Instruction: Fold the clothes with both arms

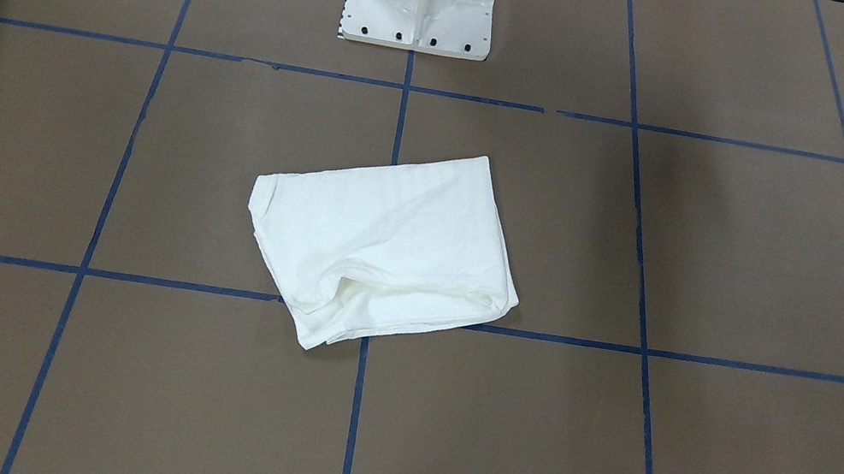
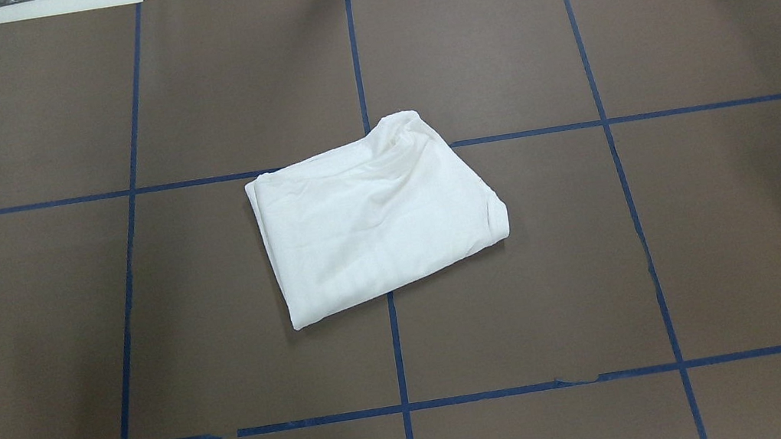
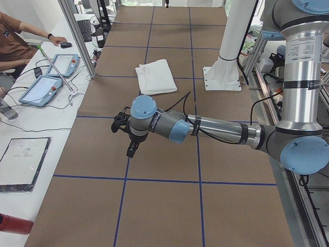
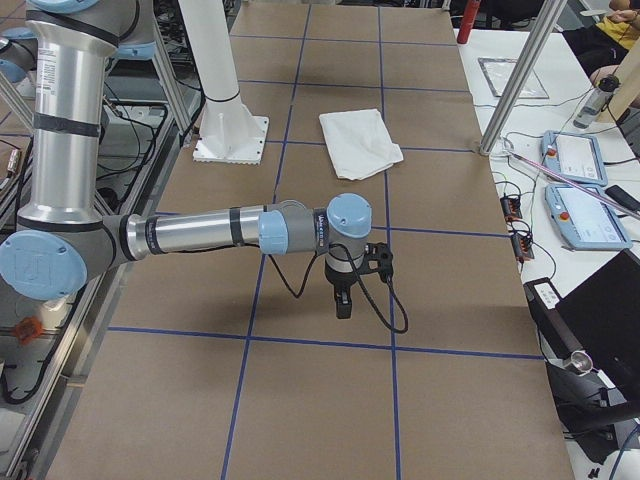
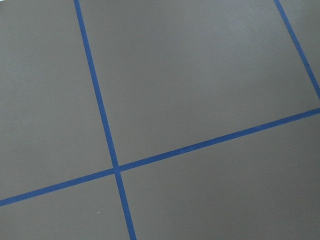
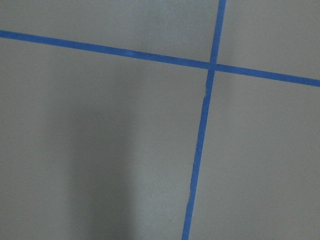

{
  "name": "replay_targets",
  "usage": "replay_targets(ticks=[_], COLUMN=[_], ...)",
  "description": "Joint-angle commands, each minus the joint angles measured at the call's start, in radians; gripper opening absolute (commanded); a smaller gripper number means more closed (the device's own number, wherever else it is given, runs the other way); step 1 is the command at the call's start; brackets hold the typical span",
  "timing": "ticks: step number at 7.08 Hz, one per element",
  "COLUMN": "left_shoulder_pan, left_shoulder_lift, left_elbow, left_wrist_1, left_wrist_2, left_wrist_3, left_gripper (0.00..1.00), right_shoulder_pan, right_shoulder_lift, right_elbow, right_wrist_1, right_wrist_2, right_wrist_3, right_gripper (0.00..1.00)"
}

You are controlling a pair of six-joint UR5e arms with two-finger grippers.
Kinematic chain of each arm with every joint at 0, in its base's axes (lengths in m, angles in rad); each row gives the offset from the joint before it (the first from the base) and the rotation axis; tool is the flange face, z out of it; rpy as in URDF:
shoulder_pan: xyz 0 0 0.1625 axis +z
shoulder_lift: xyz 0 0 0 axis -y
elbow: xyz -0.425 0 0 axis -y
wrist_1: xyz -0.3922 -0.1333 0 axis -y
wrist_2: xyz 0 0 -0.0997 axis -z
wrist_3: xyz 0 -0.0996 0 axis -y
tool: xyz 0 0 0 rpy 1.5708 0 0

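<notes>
The shirt (image 1: 387, 239) lies in the middle of the table (image 1: 731, 257), just in front of the white base (image 1: 420, 2), and it covers a spot where two lines of blue tape (image 1: 751, 145) cross. It is folded into a small flat pack, a bit crooked to the lines. I think it is light and very soft, so it will flop and sag when lifted, and the layers may slide apart. It cannot break. The edge away from the base looks puffy and loose, and the other edges lie flat. A good way to take it is by two corners of one edge, one claw on each, pinching all the layers. The left claw (image 3: 131, 149) hangs over bare table, well apart from the shirt, and so does the right claw (image 4: 342, 300). I cannot tell if either claw is open or closed, as only the side views show them. Both wrist views show just table and tape. Nothing lies between the claws and the shirt. Beside the table are screens (image 3: 38, 88), a pole (image 3: 77, 36) and a person (image 3: 13, 41), all far from the shirt
</notes>
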Motion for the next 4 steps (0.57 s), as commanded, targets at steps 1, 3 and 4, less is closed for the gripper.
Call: replay_targets(ticks=[1, 3, 4], left_shoulder_pan=[0.0, -0.002, -0.002], left_shoulder_lift=[-0.001, 0.008, 0.015], left_elbow=[-0.009, -0.024, -0.026], left_wrist_1=[-0.001, -0.002, -0.002], left_wrist_2=[0.0, -0.004, -0.008], left_wrist_3=[-0.003, -0.007, -0.007], left_gripper=[1.0, 1.0, 1.0], right_shoulder_pan=[0.002, 0.006, 0.006], right_shoulder_lift=[0.0, 0.001, 0.006], right_elbow=[0.009, 0.012, 0.011], right_wrist_1=[0.0, 0.002, 0.002], right_wrist_2=[0.054, 0.06, 0.056], right_wrist_3=[0.0, 0.0, -0.002], right_gripper=[1.0, 1.0, 1.0])
